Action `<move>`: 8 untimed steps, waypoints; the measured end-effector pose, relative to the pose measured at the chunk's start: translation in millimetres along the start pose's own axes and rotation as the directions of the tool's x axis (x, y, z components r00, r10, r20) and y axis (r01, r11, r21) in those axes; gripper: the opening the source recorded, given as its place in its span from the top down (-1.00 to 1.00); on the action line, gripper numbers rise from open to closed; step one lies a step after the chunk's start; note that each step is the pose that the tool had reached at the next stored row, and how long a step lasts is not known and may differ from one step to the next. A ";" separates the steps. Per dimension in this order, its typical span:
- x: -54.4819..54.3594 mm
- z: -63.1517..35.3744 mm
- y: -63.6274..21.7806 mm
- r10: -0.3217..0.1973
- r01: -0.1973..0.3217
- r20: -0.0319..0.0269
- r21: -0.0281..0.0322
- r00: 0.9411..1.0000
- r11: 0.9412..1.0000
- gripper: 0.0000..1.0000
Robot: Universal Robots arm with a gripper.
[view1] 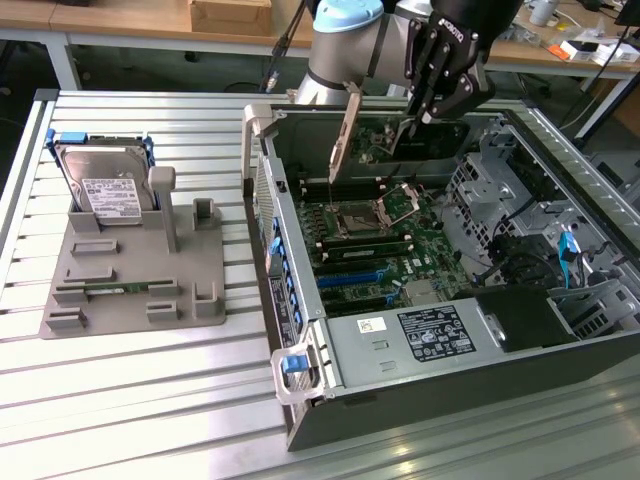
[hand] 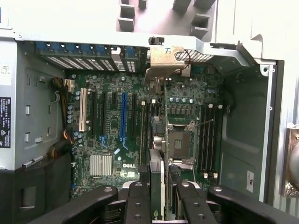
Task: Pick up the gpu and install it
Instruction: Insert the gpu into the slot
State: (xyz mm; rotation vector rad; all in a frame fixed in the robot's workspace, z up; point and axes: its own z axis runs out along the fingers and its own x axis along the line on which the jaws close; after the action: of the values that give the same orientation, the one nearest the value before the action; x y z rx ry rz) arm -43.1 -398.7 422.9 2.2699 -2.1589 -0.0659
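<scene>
While the jaws are clamping shut on the gpu (view1: pixel 344 135), the card is hanging on edge above the open computer case (view1: pixel 450 400). It is sitting over the motherboard (hand: pixel 112 121), close to the processor socket (hand: pixel 180 137), with its silver bracket nearest the case's rear wall. By its build it is probably light and stiff but fragile, so the bare board edges or the bracket are looking like the safest places to hold, away from its components. White DELL lettering (hand: pixel 128 162) is showing on the motherboard. The hard drive (view1: pixel 105 185), standing in the grey holder (view1: pixel 130 290) on the tabletop (view1: pixel 120 400), is carrying a white label too small to read.
</scene>
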 end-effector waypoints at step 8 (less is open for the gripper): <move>0.2 2.4 -0.1 0.000 0.000 0.000 0.000 1.000 1.000 0.47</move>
State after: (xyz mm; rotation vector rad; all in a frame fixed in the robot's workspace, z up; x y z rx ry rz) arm -43.1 -398.8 420.5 2.2700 -2.1588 -0.0659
